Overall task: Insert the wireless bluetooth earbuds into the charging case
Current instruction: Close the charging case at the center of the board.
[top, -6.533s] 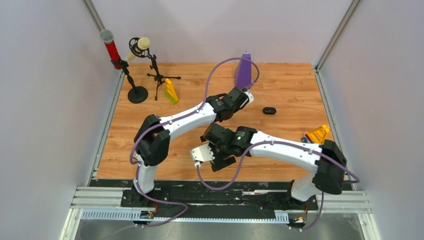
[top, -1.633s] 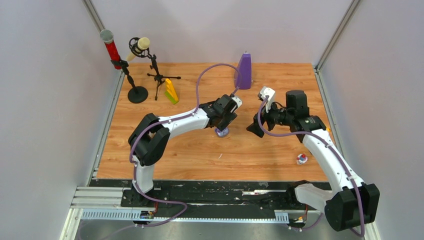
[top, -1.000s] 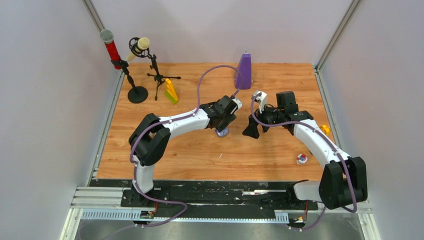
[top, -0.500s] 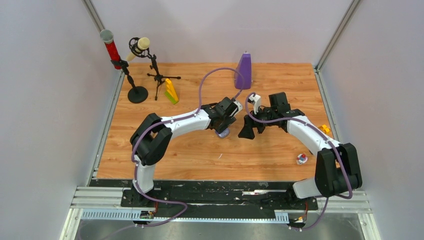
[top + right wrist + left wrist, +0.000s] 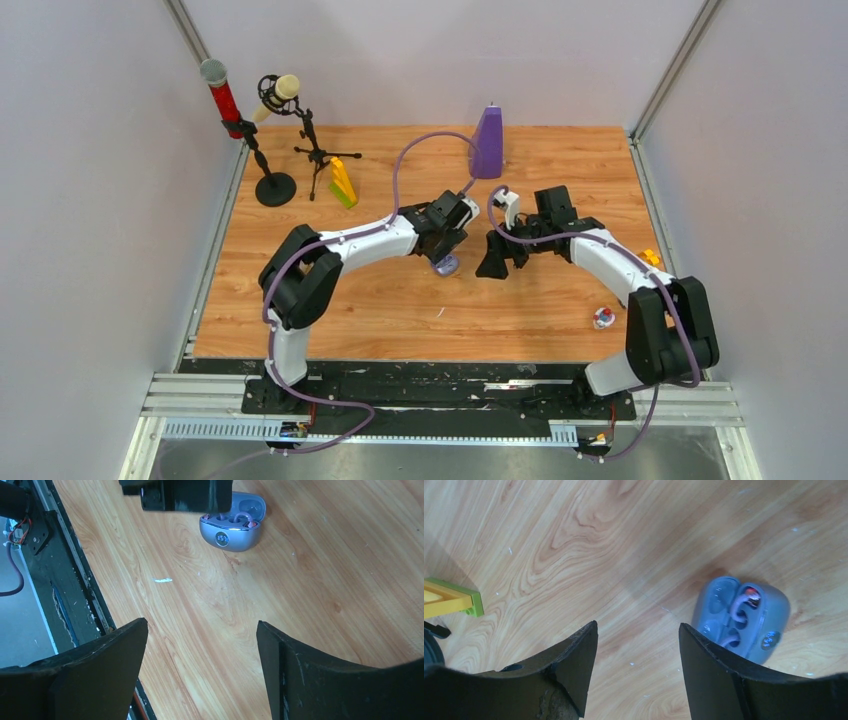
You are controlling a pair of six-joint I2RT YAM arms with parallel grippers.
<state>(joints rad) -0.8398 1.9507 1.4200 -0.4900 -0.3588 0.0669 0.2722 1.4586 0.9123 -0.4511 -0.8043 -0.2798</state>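
At centre: open case [image 5: 780, 614] holds earbuds [image 5: 740, 609], wrist views only | left fingers [image 5: 574, 666], right fingers [image 5: 100, 661] apart, empty

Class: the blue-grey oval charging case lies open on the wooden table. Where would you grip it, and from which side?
Take the blue-grey oval charging case by its rounded lower shell, probably from above, pinching its two ends beside the display. The open lid behind and upward-facing wells would likely foul a front-to-back pinch.

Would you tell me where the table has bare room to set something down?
Bare wood runs along the left edge, nearer than the yellow block, and at far right beside the purple cone. Mid-table is tight: left claw and right claw crowd the open charging case.
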